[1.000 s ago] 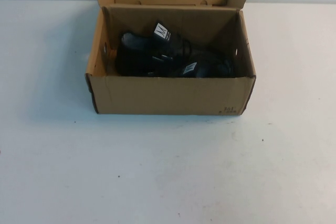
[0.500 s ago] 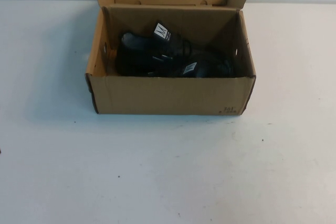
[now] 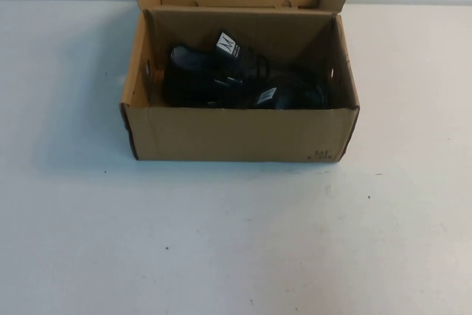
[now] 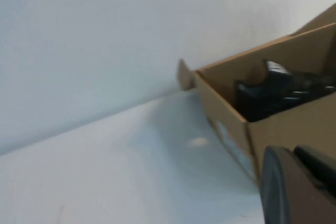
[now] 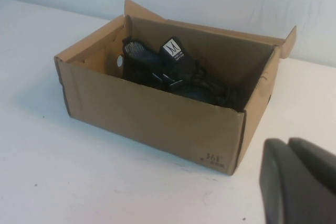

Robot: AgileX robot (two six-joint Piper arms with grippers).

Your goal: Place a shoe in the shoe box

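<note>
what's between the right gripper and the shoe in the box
In the right wrist view, bare white table and the shoe box front wall separate the right gripper from the shoe.

A dark, matte, round-edged left gripper [image 4: 294, 187] fills its wrist view's 5 o'clock corner; the right gripper [image 5: 299, 179] looks alike, at 5 o'clock too.

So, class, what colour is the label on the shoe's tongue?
White with a dark mark, on the black shoe in the shoe box; clearest in the right wrist view.

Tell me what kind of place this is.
Probably a lab test bench: a bare white table against a plain wall, one open shoe box holding black shoes, both claws out of the high view.
</note>
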